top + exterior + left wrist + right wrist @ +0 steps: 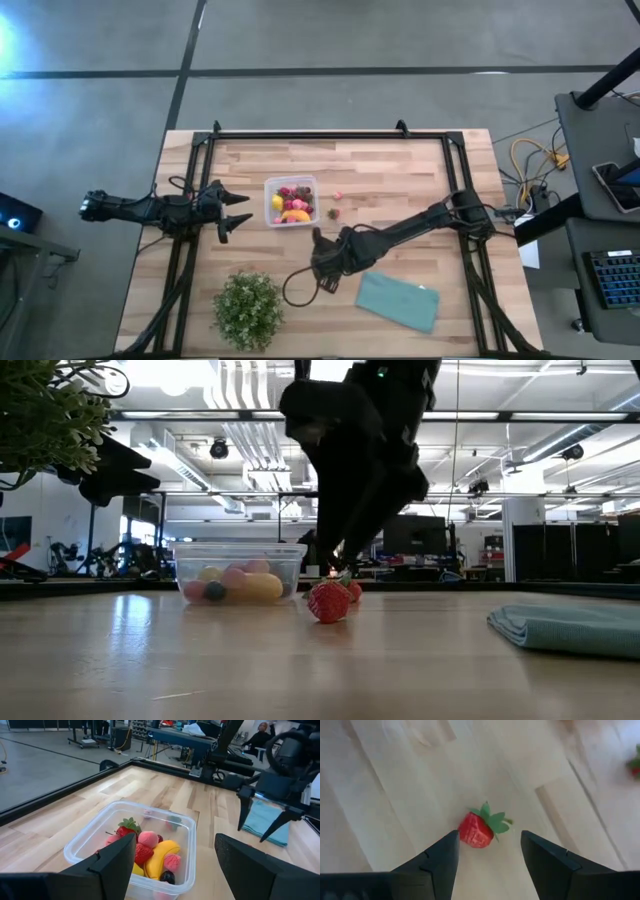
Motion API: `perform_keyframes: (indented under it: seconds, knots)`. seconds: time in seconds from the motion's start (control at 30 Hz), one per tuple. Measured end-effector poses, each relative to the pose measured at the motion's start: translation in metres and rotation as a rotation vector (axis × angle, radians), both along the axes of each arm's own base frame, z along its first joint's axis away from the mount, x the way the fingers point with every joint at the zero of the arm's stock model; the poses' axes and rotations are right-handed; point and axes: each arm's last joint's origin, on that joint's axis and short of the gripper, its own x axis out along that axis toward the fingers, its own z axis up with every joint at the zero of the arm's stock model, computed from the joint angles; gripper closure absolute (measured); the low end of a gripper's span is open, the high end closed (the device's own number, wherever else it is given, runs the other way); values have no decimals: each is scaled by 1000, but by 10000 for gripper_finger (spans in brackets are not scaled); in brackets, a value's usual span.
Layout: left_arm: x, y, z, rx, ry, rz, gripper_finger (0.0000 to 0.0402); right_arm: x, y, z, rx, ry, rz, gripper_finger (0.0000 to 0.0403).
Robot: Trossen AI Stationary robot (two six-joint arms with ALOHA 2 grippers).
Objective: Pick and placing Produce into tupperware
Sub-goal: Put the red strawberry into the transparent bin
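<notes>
- I have the right gripper point(489, 851) above the table point(400, 170), angled down at 1 strawberry point(479, 829) lying loose on the wood
- Its 2 fingers point(437, 862) stand apart, and the strawberry sits just ahead of the gap between them; nothing is pinched
- That strawberry lies on its side, green leaves to one side, not touching either finger in the right wrist view
- From table height I see it point(329, 602) resting on the wood just beside the tupperware point(240, 567), with a 2nd small red fruit point(354, 591) close behind it
- From above, 2 small fruits point(337, 196) lie on the bare wood beside the tupperware point(291, 201), on the right arm's side; I cannot tell from this view which one the gripper faces
- The tupperware sits near the table's middle, upright, no lid on it
- Inside it I count a banana point(159, 858), several red and pink strawberries point(148, 839) and a dark berry point(167, 877), all piled toward one side
- The left gripper point(236, 213) waits at the left side of the table, fingers spread wide, holding nothing, pointed at the tupperware
- A teal cloth point(398, 300) lies near the front edge on the right side, well apart from the fruit
- A plant point(247, 309) stands at the front, left of the cloth
</notes>
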Motion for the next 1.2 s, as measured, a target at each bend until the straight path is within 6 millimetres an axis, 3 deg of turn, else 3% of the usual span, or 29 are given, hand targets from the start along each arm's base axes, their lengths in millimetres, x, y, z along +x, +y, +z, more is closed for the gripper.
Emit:
perform_keyframes:
  seconds: [0.67, 1.2]
  knots:
    - [0, 0, 0, 0, 0, 0, 143, -10, 2, -39, 36, -36, -5, 197]
    - [0, 0, 0, 0, -1, 0, 143, -8, -8, -55, -4, -48, -20, 197]
